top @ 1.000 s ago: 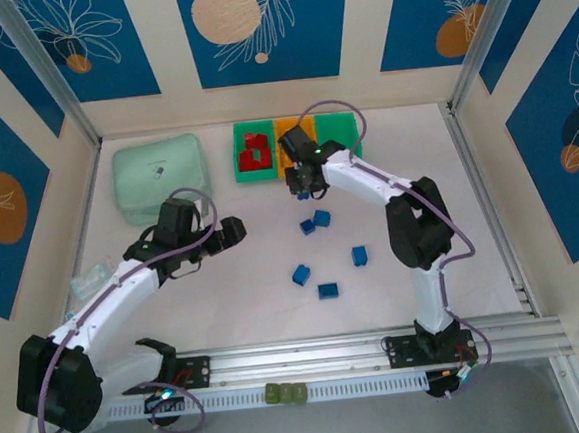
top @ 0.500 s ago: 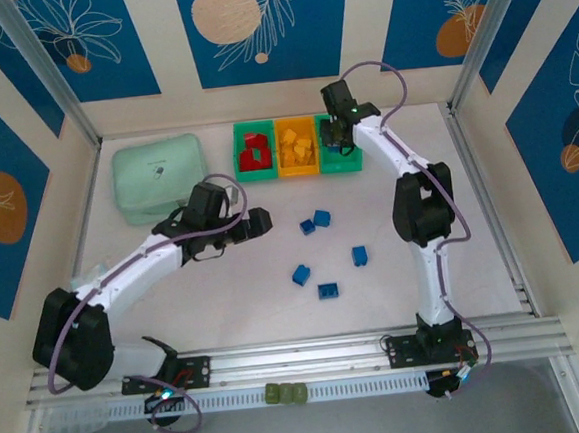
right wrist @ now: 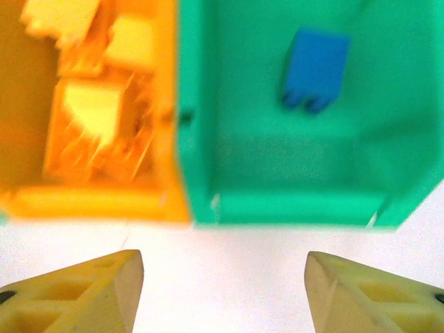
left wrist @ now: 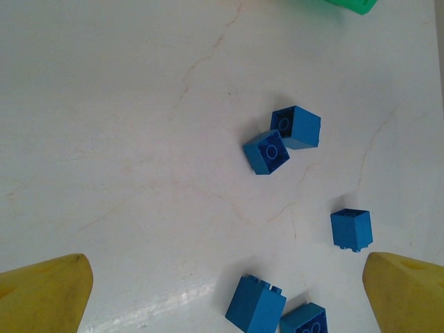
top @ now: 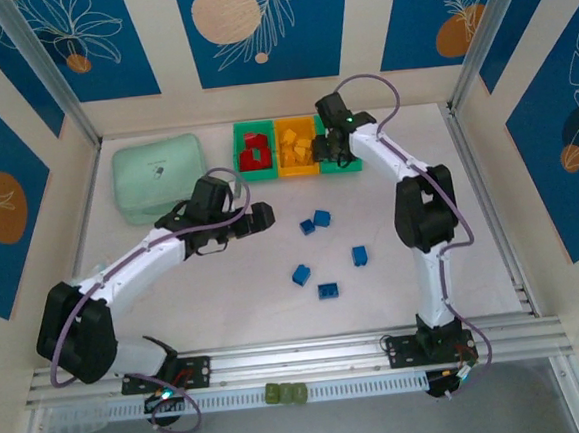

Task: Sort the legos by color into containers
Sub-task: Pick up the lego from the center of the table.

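- Now, top view: the right end effector hangs over the right green bin. The left end effector is held raised, just left of five loose blue bricks on the counter. Red bricks lie in the left green bin, yellow bricks in the orange bin.
- Left wrist view: the left end effector is released, fingers wide, nothing between them. The two blue bricks ahead touch at a corner. Judgement: centre on one brick and square the fingers to its flat faces, so the neighbour is not dragged along.
- Right wrist view: the right end effector is released and empty. A blue brick lies inside the right green bin. Judgement: rise straight up before swinging away, so the fingers clear the near rim.
- Versus one second ago: the right end effector has moved from in front of the orange bin to over the right green bin. The left end effector has advanced toward the blue bricks.
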Available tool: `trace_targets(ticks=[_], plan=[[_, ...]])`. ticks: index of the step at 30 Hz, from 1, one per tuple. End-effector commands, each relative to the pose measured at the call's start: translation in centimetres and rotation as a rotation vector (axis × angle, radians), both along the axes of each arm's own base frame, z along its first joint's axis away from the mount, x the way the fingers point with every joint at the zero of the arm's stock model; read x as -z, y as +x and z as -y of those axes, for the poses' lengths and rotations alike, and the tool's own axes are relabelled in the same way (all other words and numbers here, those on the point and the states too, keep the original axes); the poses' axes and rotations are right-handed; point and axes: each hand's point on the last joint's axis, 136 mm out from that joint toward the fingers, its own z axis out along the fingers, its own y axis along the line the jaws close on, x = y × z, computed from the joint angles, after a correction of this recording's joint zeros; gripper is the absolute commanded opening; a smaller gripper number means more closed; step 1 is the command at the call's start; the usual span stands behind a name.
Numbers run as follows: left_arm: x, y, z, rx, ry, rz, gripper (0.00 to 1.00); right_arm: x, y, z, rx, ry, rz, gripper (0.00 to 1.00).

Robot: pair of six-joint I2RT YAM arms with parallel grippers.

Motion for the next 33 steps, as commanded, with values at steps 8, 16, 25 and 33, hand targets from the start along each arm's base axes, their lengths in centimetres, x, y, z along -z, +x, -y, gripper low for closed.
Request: trace_targets(ticks=[8,16,25,33], plan=[[0.3,-2.7,-2.8,-0.007,0.087,0.016,0.99,3.3,-9.6,-3.4,0.088,0.102,-0.177,0.72],[1.0,-3.8,-3.3,0.009,0.101,0.004,0.99,7.4,-11.6,-4.1,0.126,0.066,-0.236,0.76],[1.8,-4.0,-3.5,0.007,0.115,-0.014,0.99,9.1,-11.4,-3.3,0.134,-0.005,-0.222,0.64],[1.9,-3.9,-3.2,0.012,0.109,-0.022,0.99,10.2,-12.0,-2.7,0.142,0.004,-0.252,0.59]])
